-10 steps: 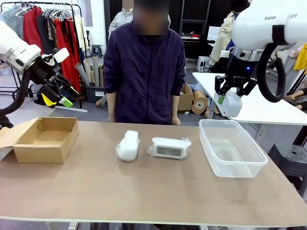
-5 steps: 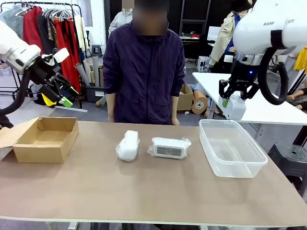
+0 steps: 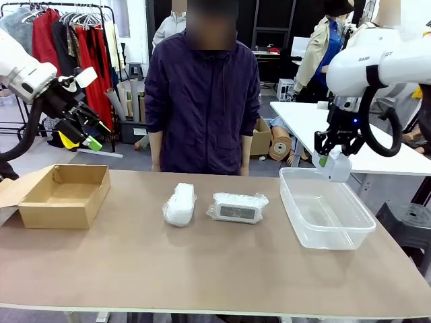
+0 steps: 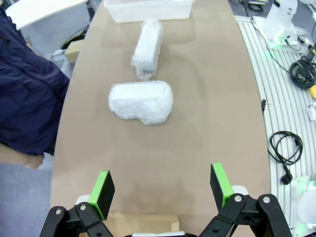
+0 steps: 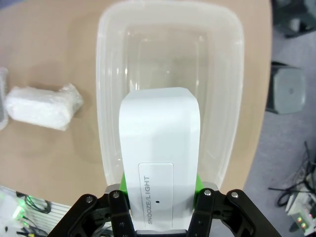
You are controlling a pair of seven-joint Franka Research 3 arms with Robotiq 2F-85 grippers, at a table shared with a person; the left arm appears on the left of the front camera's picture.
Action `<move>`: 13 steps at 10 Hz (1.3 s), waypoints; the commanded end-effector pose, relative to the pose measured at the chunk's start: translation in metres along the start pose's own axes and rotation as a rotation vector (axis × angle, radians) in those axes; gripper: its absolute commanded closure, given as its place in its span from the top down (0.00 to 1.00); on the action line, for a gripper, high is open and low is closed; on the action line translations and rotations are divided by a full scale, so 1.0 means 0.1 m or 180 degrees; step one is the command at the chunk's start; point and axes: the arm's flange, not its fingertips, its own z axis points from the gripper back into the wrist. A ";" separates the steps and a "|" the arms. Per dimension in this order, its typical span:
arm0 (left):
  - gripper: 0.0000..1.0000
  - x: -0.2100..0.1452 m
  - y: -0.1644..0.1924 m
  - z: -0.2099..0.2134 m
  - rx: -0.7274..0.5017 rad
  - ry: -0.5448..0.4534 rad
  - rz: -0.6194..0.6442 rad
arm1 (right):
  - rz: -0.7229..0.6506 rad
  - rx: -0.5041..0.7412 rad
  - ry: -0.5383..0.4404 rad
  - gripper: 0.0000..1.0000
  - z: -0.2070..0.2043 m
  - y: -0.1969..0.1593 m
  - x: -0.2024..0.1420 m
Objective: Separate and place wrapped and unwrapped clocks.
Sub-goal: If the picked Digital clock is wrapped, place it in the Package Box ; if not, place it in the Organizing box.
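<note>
Right wrist view: the right gripper (image 5: 159, 186) is clenching the bare clock (image 5: 159, 143), its long axis running across the fingers and roughly level over the clear tub (image 5: 232, 98). On the table (image 3: 202, 269), between the tub and the cardboard box (image 3: 64, 195), one wrapped clock (image 3: 180, 204) is lying end-on and the other wrapped clock (image 3: 237, 207) crosswise. The left gripper (image 4: 160, 187) is hanging spread wide.

Two bubble-wrapped clocks (image 3: 180, 204) (image 3: 237, 207) lie adjacent; bare white clock (image 3: 335, 167) held aloft.
</note>
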 end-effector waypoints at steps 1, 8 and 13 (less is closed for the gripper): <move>1.00 -0.01 -0.01 0.02 -0.0015 -0.0017 -0.0037 | 0.0245 0.0204 0.0083 0.00 -0.07 -0.01 0.21; 1.00 -0.01 -0.01 0.02 -0.0015 -0.0017 -0.0037 | 0.0152 0.0039 0.0077 0.00 -0.63 -0.06 0.30; 1.00 -0.01 -0.01 0.02 -0.0015 -0.0017 -0.0037 | -0.0107 -0.0150 -0.0075 0.00 -0.75 -0.08 0.21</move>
